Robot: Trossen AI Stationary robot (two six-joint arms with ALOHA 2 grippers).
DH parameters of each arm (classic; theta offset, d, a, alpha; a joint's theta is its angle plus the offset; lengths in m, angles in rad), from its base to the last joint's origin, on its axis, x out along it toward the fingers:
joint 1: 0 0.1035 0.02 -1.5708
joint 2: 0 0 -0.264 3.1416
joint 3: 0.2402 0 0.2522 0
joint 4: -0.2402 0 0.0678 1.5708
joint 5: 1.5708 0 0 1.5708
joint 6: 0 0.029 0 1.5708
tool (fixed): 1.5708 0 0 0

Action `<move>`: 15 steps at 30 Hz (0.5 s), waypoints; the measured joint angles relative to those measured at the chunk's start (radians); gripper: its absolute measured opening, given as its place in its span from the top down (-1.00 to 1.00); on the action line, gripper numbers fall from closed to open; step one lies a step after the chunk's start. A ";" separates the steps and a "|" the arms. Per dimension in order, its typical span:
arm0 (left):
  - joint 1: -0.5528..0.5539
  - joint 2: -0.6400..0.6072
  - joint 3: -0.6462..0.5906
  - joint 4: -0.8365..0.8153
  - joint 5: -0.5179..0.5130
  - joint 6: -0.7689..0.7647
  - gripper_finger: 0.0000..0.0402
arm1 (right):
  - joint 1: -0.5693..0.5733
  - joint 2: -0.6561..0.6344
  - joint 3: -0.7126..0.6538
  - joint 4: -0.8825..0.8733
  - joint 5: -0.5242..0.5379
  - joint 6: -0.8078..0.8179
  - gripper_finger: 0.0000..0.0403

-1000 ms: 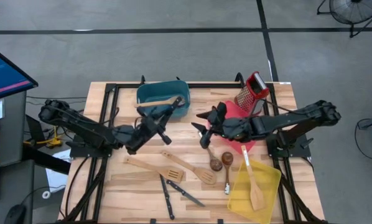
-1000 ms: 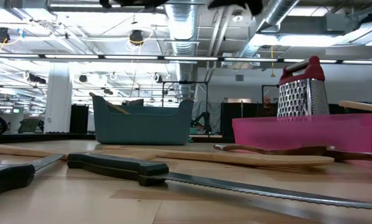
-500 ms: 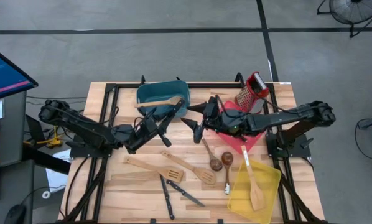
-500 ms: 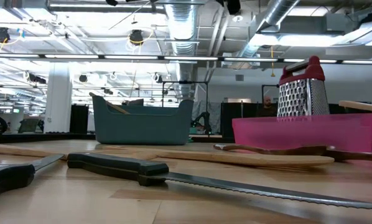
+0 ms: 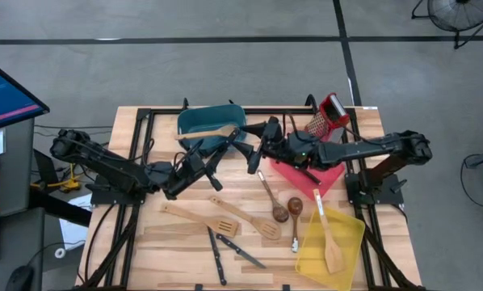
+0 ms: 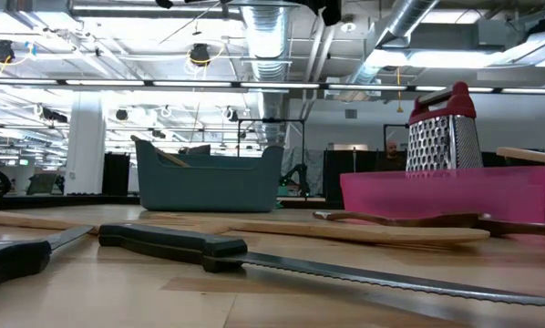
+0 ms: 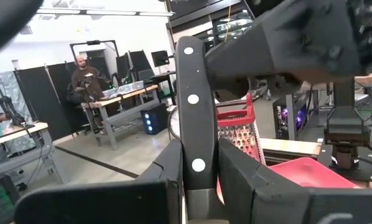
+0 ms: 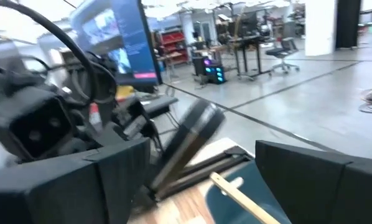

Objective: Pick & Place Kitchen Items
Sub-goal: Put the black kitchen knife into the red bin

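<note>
My left gripper [image 5: 212, 157] is above the table's middle, shut on a black-handled knife [image 5: 225, 144]. The riveted handle [image 7: 192, 106] points toward the right arm. My right gripper [image 5: 246, 153] is open, level, right at the handle's free end [image 8: 192, 127]. Its fingers stand on either side of that end without touching it. On the table lie a wooden spatula [image 5: 189, 213], a slotted turner [image 5: 245, 217], two brown spoons [image 5: 286, 208] and two knives [image 5: 229, 250]. My left gripper pinches the knife between its two fingers [image 7: 173, 171] at the handle's blade end [image 7: 197, 165]. The fingers lie along the handle. The handle sticks out past the fingertips toward the table's right and far side, lifted clear of the table. The blade is hidden behind the fingers.
A teal bin [image 5: 211, 124] with a wooden spatula stands at the far middle. A red bin [image 5: 314, 170] with a steel grater [image 5: 326, 119] stands at the far right. A yellow bin [image 5: 332, 242] with a spatula stands near right. People show in the room beyond.
My right gripper has gone toward the table's left and far side, from above the red bin to the free end of the knife handle, staying open. My left gripper has kept the knife nearly still in the air.
</note>
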 joint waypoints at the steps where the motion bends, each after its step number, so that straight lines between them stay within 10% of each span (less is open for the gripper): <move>1: 0.002 0.000 0.000 0.000 0.002 0.000 0.76 | -0.004 0.000 0.000 0.013 -0.016 0.000 -0.48; 15: 0.054 0.000 0.000 0.000 0.069 -0.003 0.76 | -0.052 0.000 0.000 0.030 -0.053 0.008 -0.47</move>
